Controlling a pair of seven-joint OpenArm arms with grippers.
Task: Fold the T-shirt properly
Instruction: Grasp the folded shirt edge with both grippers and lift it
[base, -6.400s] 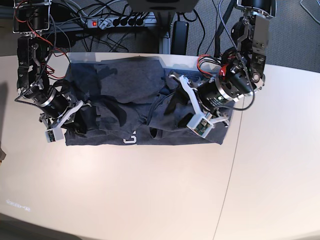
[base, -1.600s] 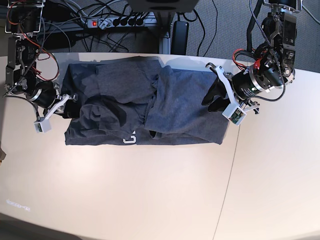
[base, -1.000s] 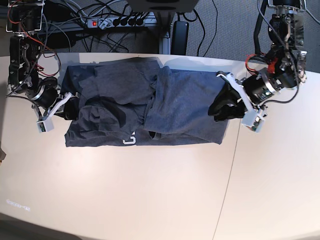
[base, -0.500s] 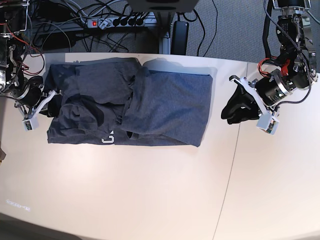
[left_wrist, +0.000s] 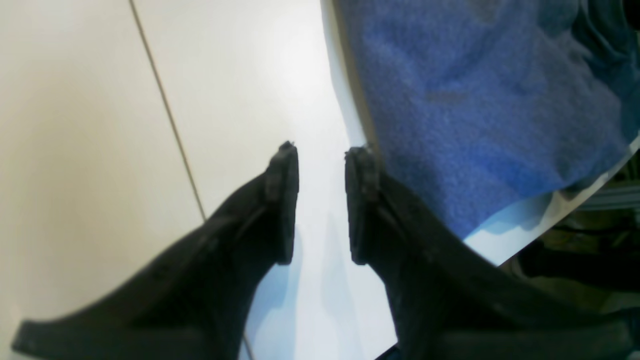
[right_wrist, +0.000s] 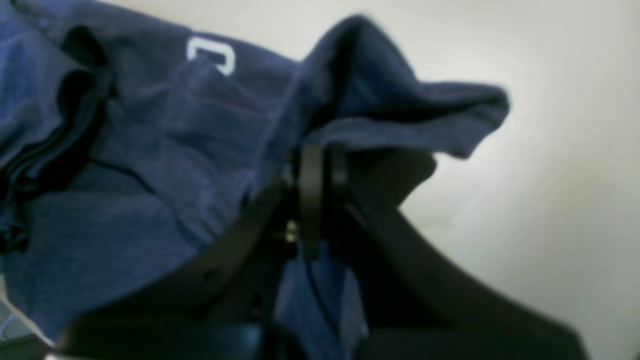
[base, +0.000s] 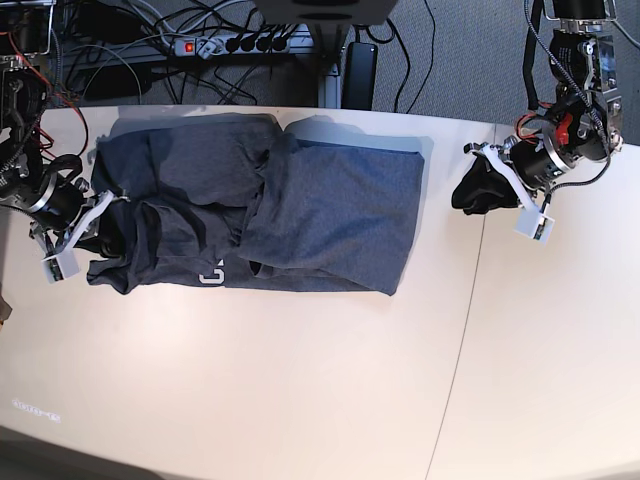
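On the pale table (base: 300, 380) the T-shirt (base: 260, 200) is spread; its edge is pinched by the right gripper (right_wrist: 315, 165), while the left gripper (left_wrist: 320, 200) is held apart beside it.

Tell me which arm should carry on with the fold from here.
Right. The right tool is shut on the T-shirt at its edge, cloth draped over the fingers. The left tool is open over bare table, clear of the shirt.

The T-shirt (base: 260, 215) lay rumpled and partly folded along the table's far edge, toward its left side. It was dark heathered blue-grey, with a white letter near its front hem and its left edge lifted.
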